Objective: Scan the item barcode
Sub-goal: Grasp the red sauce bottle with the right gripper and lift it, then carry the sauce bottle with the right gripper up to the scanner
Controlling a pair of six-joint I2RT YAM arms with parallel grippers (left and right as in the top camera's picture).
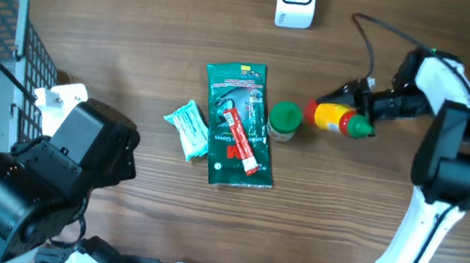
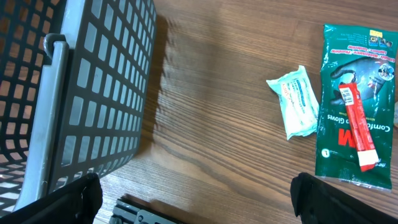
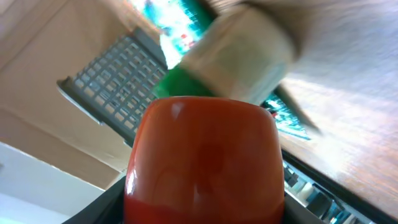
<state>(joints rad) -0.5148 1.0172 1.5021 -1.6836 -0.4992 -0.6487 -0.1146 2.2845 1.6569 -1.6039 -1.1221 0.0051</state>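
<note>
Bright even light, soft shadow beside basket, bottle close-up blurred

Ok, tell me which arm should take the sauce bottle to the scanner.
Right. The right gripper is closed on the sauce bottle, and the scanner stands not far off at the table's far edge. The left gripper hangs open beside the basket, away from both.

Grey basket at left; white packet lies just beside the green glove pack.
</note>
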